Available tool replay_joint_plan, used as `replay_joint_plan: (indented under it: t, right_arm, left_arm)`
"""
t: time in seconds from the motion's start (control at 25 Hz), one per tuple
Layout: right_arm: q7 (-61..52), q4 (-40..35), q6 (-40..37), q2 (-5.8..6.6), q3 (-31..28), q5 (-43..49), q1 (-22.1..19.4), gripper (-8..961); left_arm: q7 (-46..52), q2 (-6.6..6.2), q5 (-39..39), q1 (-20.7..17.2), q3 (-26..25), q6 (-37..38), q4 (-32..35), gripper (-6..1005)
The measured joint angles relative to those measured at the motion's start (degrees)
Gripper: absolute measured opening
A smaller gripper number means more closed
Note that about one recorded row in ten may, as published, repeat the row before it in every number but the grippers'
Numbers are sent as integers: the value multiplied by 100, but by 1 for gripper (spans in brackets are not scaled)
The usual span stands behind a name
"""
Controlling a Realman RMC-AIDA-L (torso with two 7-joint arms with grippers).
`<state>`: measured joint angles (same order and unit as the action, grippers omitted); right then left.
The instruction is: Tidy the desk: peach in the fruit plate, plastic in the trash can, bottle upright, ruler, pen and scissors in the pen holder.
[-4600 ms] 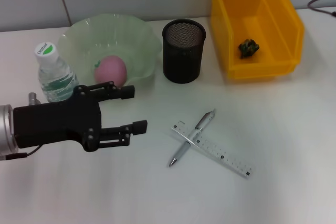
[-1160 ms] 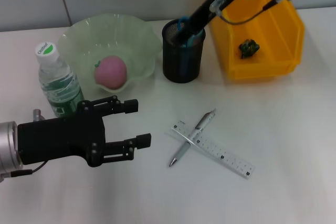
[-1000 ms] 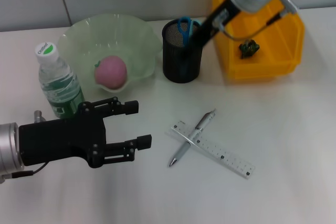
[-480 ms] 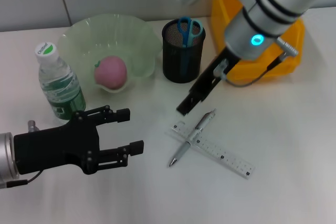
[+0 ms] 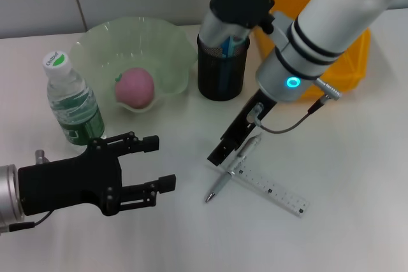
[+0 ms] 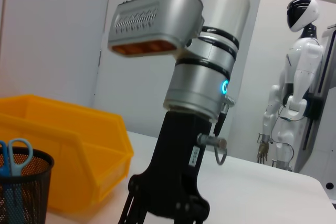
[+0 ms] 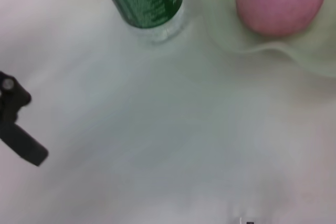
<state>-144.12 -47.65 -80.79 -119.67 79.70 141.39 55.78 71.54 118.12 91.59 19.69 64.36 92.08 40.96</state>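
Since half a second before, the right end effector (image 5: 217, 154) had dropped lower toward the crossed pen (image 5: 232, 169) and ruler (image 5: 260, 183), its black tip just above the ruler's upper-left end; whether its fingers were apart or together could not be told. The left end effector (image 5: 155, 164) hung over the bare white tabletop (image 5: 357, 176) near the front left, fingers spread wide and holding nothing.

The silver pen lay across the flat clear ruler, its long axis running from lower left to upper right, while the ruler ran from upper left to lower right. Blue-handled scissors (image 5: 227, 46) stood handles-up in the black mesh pen holder (image 5: 220, 71). A round pink peach (image 5: 134, 86) sat in the wavy-edged pale green plate (image 5: 172, 49). Beside the plate the clear plastic bottle (image 5: 70, 99) stood upright, white cap on top, green label round its body. A yellow plastic bin (image 5: 357, 62) stood behind the right arm.
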Motion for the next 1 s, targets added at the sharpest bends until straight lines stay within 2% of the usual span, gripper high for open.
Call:
replay_joint_plan:
  t: [0.52, 1.0]
  right_arm:
    - [-328, 158, 494, -3, 812, -86, -6, 677]
    - [-497, 160, 723, -5, 1171, -112, 2, 677]
  left_arm:
    - [-9, 0, -1, -22, 18, 29, 0, 772]
    - [-9, 0, -2, -27, 24, 44, 0, 772]
